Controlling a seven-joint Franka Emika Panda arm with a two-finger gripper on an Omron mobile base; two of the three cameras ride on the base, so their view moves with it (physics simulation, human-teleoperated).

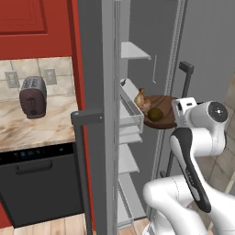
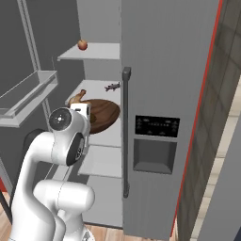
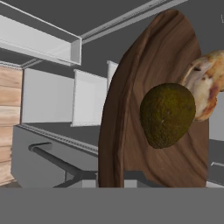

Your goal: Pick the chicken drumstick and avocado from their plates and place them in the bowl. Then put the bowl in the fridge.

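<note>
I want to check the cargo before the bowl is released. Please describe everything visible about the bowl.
The bowl is wide, shallow, round and dark brown with a wood grain. It is held level at the open fridge, in front of a white shelf. Inside lie the avocado and the chicken drumstick, touching each other. The gripper is shut on the near rim.

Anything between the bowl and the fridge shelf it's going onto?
Nothing visible. The fridge door is open and the bowl, carrying avocado and drumstick, is still in front of the shelves, gripper end at its rim.
</note>
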